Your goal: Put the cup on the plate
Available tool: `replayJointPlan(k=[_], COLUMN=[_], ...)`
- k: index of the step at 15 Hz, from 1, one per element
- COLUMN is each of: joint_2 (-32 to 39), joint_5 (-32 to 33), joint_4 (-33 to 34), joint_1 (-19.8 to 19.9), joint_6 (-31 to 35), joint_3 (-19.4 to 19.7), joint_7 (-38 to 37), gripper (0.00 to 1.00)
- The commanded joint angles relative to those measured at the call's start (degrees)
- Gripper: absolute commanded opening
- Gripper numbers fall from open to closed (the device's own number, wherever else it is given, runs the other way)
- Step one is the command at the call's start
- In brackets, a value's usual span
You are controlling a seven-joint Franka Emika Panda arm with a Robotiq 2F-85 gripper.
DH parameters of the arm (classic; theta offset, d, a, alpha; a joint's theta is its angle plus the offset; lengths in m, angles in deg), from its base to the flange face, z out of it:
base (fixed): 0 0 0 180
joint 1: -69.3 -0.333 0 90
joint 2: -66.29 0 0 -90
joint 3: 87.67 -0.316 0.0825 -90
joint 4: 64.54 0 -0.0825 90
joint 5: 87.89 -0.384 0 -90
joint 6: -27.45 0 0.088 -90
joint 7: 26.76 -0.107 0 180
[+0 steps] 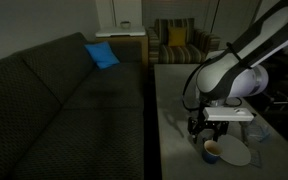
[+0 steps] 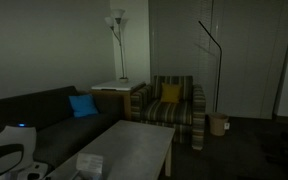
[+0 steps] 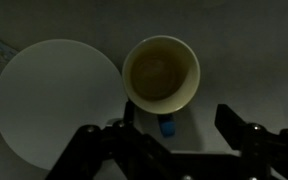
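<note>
"Two things count here, cup and plate. Where are they?"

"Both are on the grey table (image 1: 179,100). In the wrist view the cup (image 3: 161,72) stands upright, mouth up, dark outside and yellowish within. The plate (image 3: 54,100) lies at its 9 o'clock, flat and white. So the cup is beside the plate, not on it."

"Do they touch?"

"The cup's rim overlaps the plate's edge in that view, but I cannot tell whether they actually meet. In an exterior view the cup (image 1: 212,151) sits toward 5 o'clock of the table, with the plate (image 1: 234,155) just beside it at 3 o'clock."

"And the gripper?"

"The gripper (image 3: 159,135) is spread wide and grips nothing. Its dark fingers (image 3: 84,150) come in from 6 o'clock of the wrist view, one on each side. The cup sits at 12 o'clock of the gap between them, clear of both. In an exterior view the gripper (image 1: 206,128) hangs at the cup's 12 o'clock, apart from it, under the white arm (image 1: 234,70)."

"Anything near the cup?"

"A small blue bit (image 3: 168,126) shows at its 6 o'clock — the cup's own handle."

"And the room?"

"It is dim. A dark sofa (image 1: 54,90) with a blue cushion (image 1: 101,54) runs at the table's 9 o'clock, and a striped armchair (image 1: 179,42) stands at 12. In an exterior view that armchair (image 2: 174,105) holds a yellow cushion (image 2: 170,94), and a lamp (image 2: 117,40) stands at its 10 o'clock."
</note>
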Motion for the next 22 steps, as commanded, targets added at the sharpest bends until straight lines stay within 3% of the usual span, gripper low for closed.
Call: replayJointPlan(k=[1, 7, 10, 12, 14, 22], joint_2=[-1.5, 0.1, 2.0, 3.3, 1.5, 1.6], joint_5=[0.9, 1.8, 3.2, 3.5, 3.4, 3.4], joint_4=[-0.6, 1.5, 3.4, 4.8, 1.8, 1.8], joint_1=[-0.3, 0.2, 1.3, 1.8, 2.0, 2.1], joint_6=[-1.9, -1.7, -0.6, -0.3, 1.1, 2.0], joint_3=[0.7, 0.5, -0.4, -0.7, -0.9, -1.4], joint_7=[0.4, 4.4, 7.4, 9.4, 11.1, 13.9], gripper=[0.81, 0.8, 0.87, 0.83, 0.81, 0.18])
